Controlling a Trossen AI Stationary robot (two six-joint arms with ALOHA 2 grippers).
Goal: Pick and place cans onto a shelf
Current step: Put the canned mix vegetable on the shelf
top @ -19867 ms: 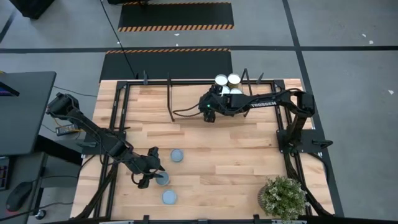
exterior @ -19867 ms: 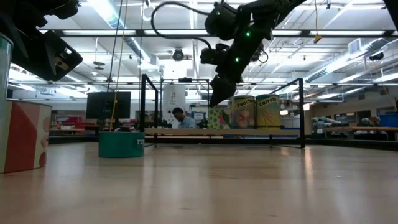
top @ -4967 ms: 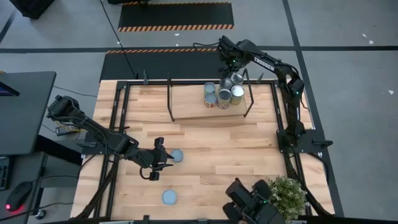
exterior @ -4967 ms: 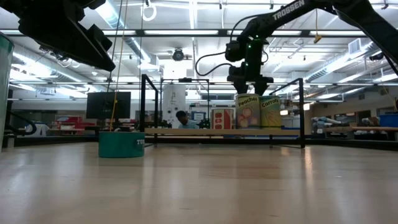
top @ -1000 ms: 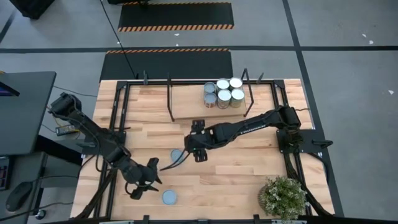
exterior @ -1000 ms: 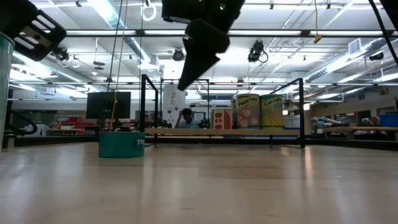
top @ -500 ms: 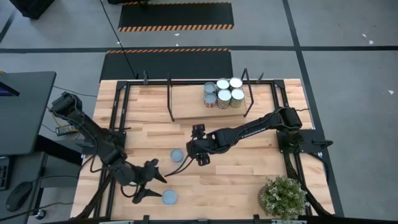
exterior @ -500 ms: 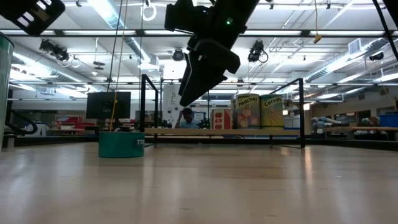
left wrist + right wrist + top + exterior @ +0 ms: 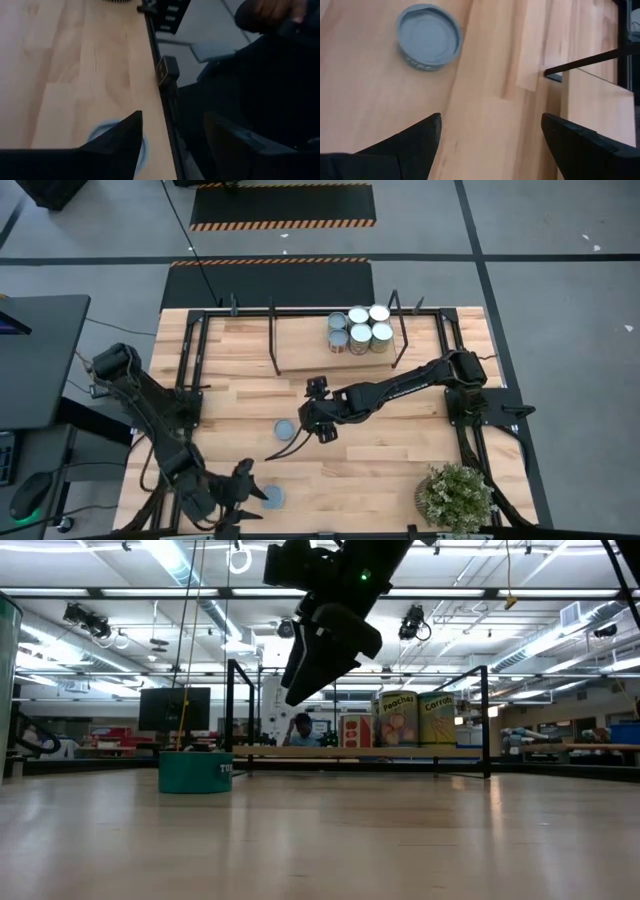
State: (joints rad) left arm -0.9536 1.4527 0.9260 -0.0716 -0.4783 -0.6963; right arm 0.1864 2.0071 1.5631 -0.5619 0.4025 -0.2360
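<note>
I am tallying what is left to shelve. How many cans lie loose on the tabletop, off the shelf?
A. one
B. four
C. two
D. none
C: the high view shows one can by the right gripper and a second can near the table's front edge by the left gripper, while the rest stand on the shelf.

High view looks straight down; low view sits level at tabletop; both share the shelf (image 9: 335, 360) (image 9: 350, 752); wrist views look close at the tabletop.
</note>
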